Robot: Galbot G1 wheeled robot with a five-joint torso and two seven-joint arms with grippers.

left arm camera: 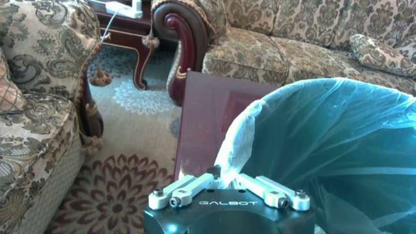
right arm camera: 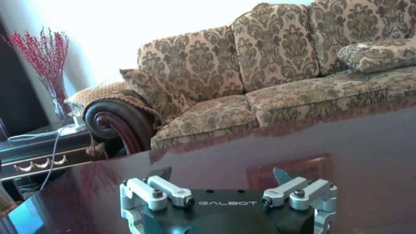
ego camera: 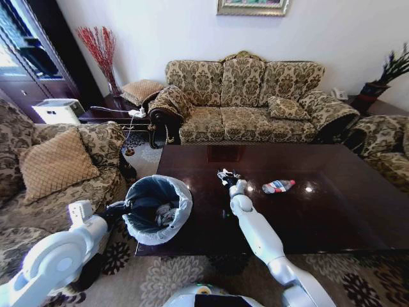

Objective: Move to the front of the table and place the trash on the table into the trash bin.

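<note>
The desk (ego camera: 332,211) is a large dark glossy rectangle in front of the robot, with a patterned sofa (ego camera: 249,102) beyond its far edge and an armchair (ego camera: 57,166) off to the left.

The bottle (ego camera: 278,186), crushed clear plastic with a red-blue label, lies on its side on the desk, a little right of centre and toward the far half.

The right gripper (ego camera: 227,176) reaches out over the middle of the desk, just left of the bottle and apart from it. In the right wrist view its linkages (right arm camera: 156,191) are spread to either side with bare desk surface between them, so it stands wide and holds nothing.

The bin (ego camera: 182,214) sits at the desk's near left corner, its pale bag puffed over the rim. Some light scraps (ego camera: 163,216) lie at its bottom; what they are cannot be told.

The left gripper (ego camera: 121,208) is at the bin's left rim. In the left wrist view the gripper (left arm camera: 224,178) has its links drawn in toward each other at the bag's edge (left arm camera: 237,136), narrow and seemingly pinching the plastic, though the fingertips themselves are hidden behind the gripper body.
</note>
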